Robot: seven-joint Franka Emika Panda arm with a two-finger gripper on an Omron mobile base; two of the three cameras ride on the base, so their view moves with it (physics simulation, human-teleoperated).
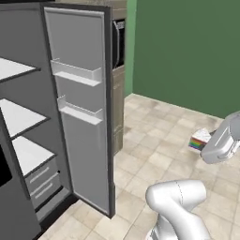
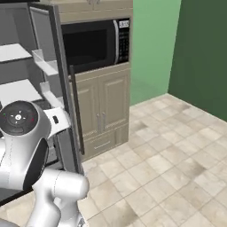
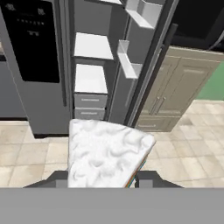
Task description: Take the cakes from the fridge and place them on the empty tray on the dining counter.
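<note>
Cake [image 3: 107, 155]: wedge clamped between gripper [image 3: 103, 178] fingers (white icing up, coloured layers at side), long axis pointing toward open fridge [image 3: 94, 61].

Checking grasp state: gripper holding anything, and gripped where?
Yes: the gripper holds a white-topped cake slice with coloured layers, jaws clamping its two sides at the near end.

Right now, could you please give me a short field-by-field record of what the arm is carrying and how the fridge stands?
held item: cake slice with white frosting and rainbow-coloured layers
gripper: gripper shut on the cake slice, one finger on each side
gripper location: over the tiled floor, away from the fridge
fridge: fridge has its right door wide open
fridge shelves: shelves look bare
beside the fridge: microwave above beige cabinets
</note>
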